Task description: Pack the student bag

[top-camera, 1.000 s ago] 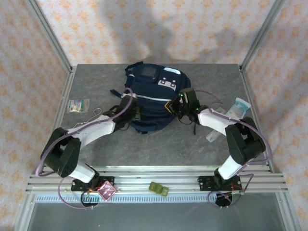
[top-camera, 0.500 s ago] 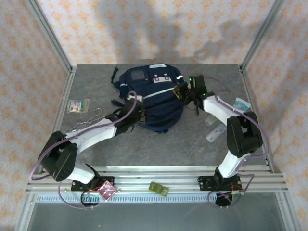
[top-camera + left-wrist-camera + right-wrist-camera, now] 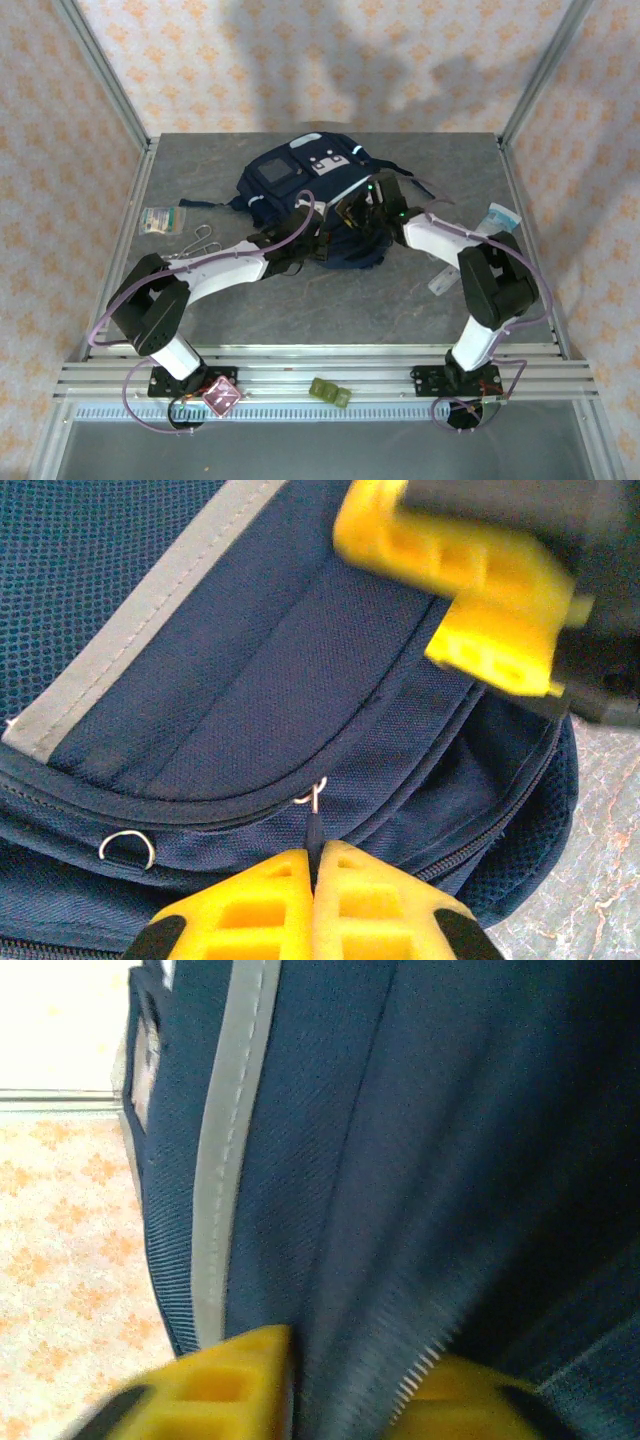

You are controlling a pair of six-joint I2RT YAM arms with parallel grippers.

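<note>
The student bag (image 3: 300, 180), navy blue with a pale stripe and a grey patch, lies at the middle back of the table. My left gripper (image 3: 318, 243) is at its near edge. In the left wrist view the left gripper (image 3: 318, 852) is shut on a dark zipper pull (image 3: 315, 830) of the student bag (image 3: 250, 670). My right gripper (image 3: 352, 212) presses into the bag from the right. Close up, the right gripper (image 3: 355, 1355) has a fold of the student bag (image 3: 420, 1140) with zipper teeth pinched between its yellow fingers.
A small packet (image 3: 162, 220) and a wire clip (image 3: 200, 240) lie at the left. A white-blue pack (image 3: 500, 218) and a clear item (image 3: 445, 280) lie at the right. A green piece (image 3: 330, 392) sits on the front rail.
The bag has turned and slid leftward. My left gripper moved right along its near edge. The right gripper swung out to the back right, then came back onto the bag's middle.
</note>
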